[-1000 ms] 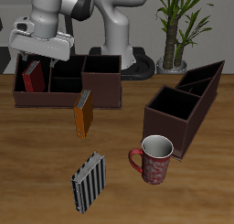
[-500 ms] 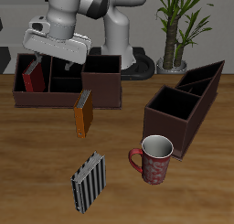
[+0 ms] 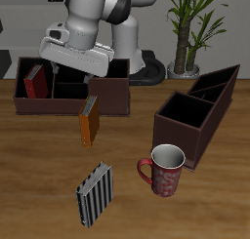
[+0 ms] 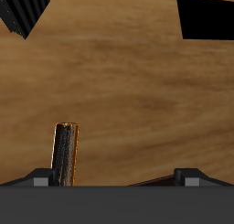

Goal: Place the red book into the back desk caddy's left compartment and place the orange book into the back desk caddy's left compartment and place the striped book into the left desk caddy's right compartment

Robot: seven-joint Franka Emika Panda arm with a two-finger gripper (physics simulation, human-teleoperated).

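The gripper (image 3: pixel 86 80) was seen hanging above the back desk caddy (image 3: pixel 107 99), near its taller end cell; nothing was held in it. Its jaws stood apart, since the fingers were seen spread below the hand in the exterior view and far apart in the wrist view.

Over the last second the arm had been carried away from the end cell where the red book (image 3: pixel 36 82) stood, towards the middle of the bench (image 3: pixel 39 165). The red book had been left upright in that end cell, leaning on its wall, so the first placement was judged complete and the release finished.

Just in front of the caddy the orange book (image 3: pixel 89 120) was found standing on edge on the bench, close beneath the gripper; its top edge was also caught in the wrist view (image 4: pixel 64 153). It was judged to be the next thing to be taken, a descent and an alignment over its narrow top edge being required.

Nearer the bench's front edge the striped book (image 3: pixel 96 193) lay untouched, well apart from the right desk caddy (image 3: pixel 200 111), whose large square end cell (image 3: pixel 182 113) was empty. A red patterned mug (image 3: pixel 164 170) stood between the two and was judged a possible obstacle for a later carry.
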